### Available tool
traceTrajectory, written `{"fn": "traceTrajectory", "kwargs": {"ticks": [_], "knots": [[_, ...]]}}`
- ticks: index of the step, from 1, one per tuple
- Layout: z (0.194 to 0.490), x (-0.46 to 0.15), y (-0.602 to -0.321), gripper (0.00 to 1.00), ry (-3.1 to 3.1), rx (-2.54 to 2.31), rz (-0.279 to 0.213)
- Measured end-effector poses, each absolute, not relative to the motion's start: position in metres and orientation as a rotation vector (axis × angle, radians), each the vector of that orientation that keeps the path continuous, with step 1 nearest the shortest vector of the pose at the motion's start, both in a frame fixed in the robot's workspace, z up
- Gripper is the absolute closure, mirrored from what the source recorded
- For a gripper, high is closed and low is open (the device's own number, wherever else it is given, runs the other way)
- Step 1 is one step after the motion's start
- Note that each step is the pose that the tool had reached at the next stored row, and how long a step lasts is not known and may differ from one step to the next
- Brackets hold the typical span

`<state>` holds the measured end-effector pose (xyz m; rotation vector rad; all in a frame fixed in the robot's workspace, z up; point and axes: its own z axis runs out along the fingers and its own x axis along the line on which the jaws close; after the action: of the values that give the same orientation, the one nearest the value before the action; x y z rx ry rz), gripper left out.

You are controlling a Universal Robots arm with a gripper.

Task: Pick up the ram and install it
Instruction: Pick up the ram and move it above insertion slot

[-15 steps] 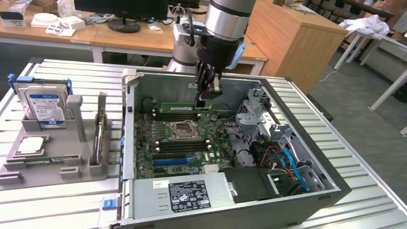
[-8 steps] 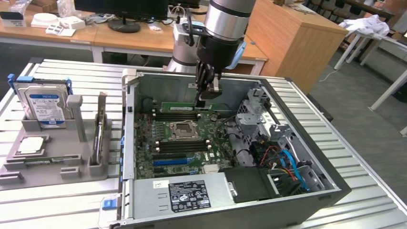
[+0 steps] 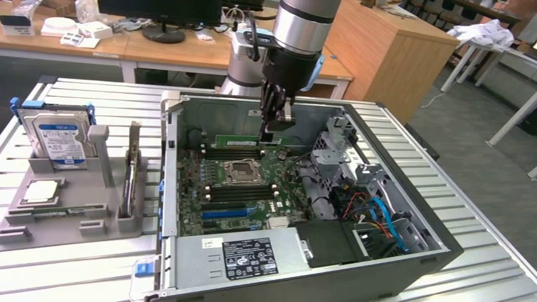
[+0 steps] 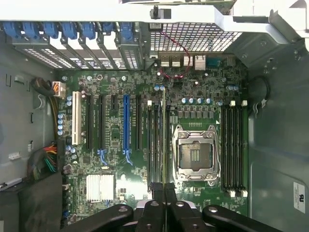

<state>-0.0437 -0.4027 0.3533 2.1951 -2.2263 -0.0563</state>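
Green ram (image 3: 239,141) pinched in the claw (image 3: 275,134) over the motherboard (image 3: 243,189)

The ram (image 3: 239,141) hangs over the motherboard (image 3: 214,189) inside the case (image 3: 394,270). In the exterior view, the hard drive (image 3: 60,139) stands at nine o'clock.

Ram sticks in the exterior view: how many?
2. The ram sits in the shut gripper above the motherboard; a second stick seems to stand on edge in the grey tray, exterior view's left. Others may be hidden.
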Motion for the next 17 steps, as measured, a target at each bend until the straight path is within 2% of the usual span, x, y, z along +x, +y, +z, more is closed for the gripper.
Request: {"fn": "traceTrajectory", "kwargs": {"ticks": [17], "knots": [[0.334, -0.044, -0.403, 0.88, -2.226, 2.195, -0.056]]}}
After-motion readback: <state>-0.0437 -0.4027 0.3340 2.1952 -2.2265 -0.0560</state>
